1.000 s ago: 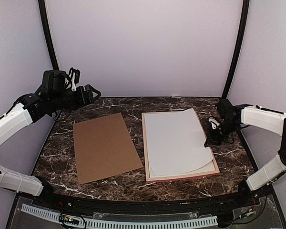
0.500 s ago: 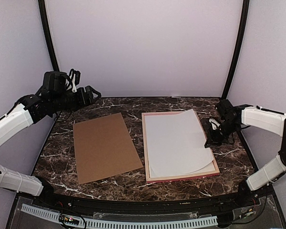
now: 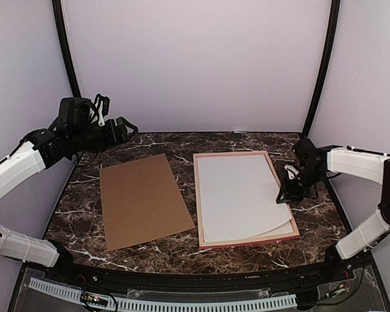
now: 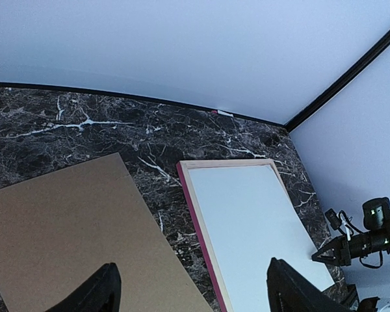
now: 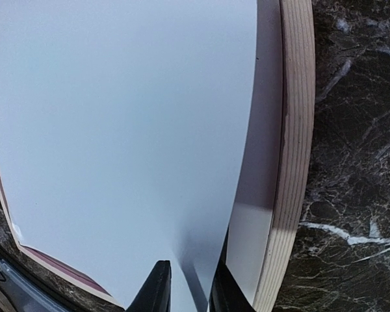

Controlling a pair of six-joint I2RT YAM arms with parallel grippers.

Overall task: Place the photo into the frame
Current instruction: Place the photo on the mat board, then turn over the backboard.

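The photo point(image 3: 240, 195) lies picture side down, so only its white back shows. It sits inside the pink-edged wooden frame point(image 3: 198, 208), with its near right part curling up off the frame's floor. My right gripper point(image 3: 283, 195) is opening at the photo's right edge, just inside the frame's right rail. In the right wrist view the fingers point(image 5: 159, 289) are parted at the sheet's edge next to the light wood rail point(image 5: 296, 130). My left gripper point(image 3: 127, 127) is open and empty, raised above the table's back left. Its view shows the frame point(image 4: 198, 221) and the photo point(image 4: 253, 221).
A plain brown backing board point(image 3: 143, 198) lies flat to the left of the frame and also shows in the left wrist view point(image 4: 65, 227). A white surface point(image 5: 253, 240) lies inside the frame under the photo. Dark marble table point(image 3: 182, 257), with walls close behind and at both sides.
The photo's far right corner, which stuck out over the frame's back rail, has dropped inside the frame. My right gripper has begun to open. The left arm has not moved.
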